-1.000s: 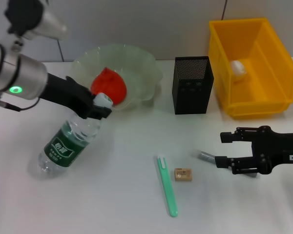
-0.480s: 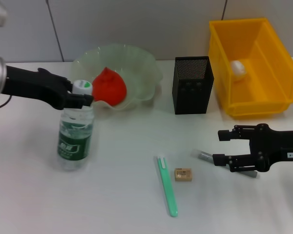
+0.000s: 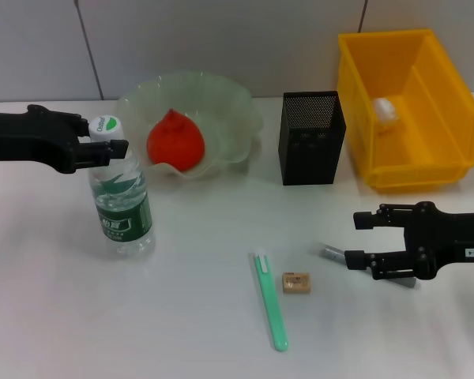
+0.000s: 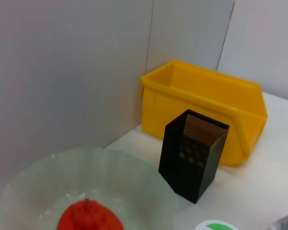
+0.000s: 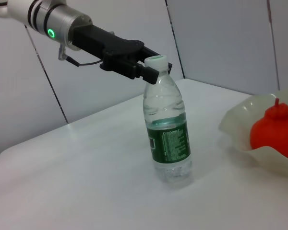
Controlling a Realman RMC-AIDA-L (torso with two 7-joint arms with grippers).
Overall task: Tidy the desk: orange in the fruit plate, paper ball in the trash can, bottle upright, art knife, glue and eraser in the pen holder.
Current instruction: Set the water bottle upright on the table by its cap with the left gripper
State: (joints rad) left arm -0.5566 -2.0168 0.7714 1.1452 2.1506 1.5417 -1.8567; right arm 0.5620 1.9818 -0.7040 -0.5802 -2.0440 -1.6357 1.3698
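Bottle (image 3: pixel 120 201) stands upright near the desk's (image 3: pixel 189 316) left edge, just in front of the fruit plate (image 3: pixel 229 110). Left gripper (image 3: pixel 103 148) pinches its neck under the cap, probably steadying it. Right gripper (image 3: pixel 362 239) hovers open and empty by the eraser (image 3: pixel 296 283).

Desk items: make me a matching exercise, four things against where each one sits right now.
Things:
1. orange
2. bottle
3. eraser
4. paper ball

Places:
A. inside the trash can
B. on the table between the green art knife and the right gripper
C. in the fruit plate
D. standing on the table, its cap between the left gripper's fingers

Pairs: 1-C, 2-D, 3-B, 4-A
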